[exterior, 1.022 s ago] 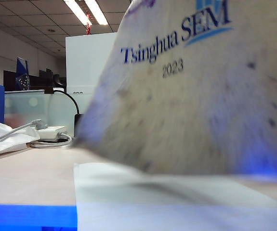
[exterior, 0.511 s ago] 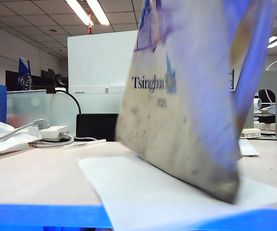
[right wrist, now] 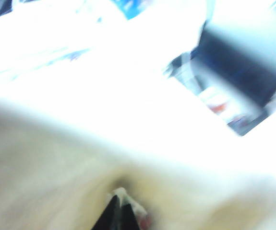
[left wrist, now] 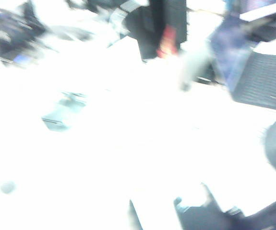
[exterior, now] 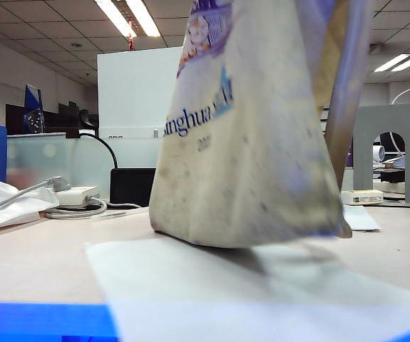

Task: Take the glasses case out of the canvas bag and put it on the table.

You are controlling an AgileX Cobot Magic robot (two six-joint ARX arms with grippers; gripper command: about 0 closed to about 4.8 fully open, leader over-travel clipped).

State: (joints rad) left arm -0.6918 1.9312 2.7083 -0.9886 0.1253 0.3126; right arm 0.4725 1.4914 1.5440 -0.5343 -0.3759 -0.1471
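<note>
Canvas bag point(exterior: 251, 142) hangs upright, lower edge just over a white paper sheet point(exterior: 262, 292) on the counter point(exterior: 33, 263).
Glasses case not seen in any view. Right gripper point(right wrist: 117, 216): dark fingers pinched together on a fold of bag cloth, seen close up. Left gripper: fingers clenched; its view badly blurred, no hold discernible. Behind: white adapter point(exterior: 76, 196), grey bookend point(exterior: 397, 153).

white paper sheet point(exterior: 212, 285), power adapter point(exterior: 76, 196), grey bookend point(exterior: 393, 149)
</note>
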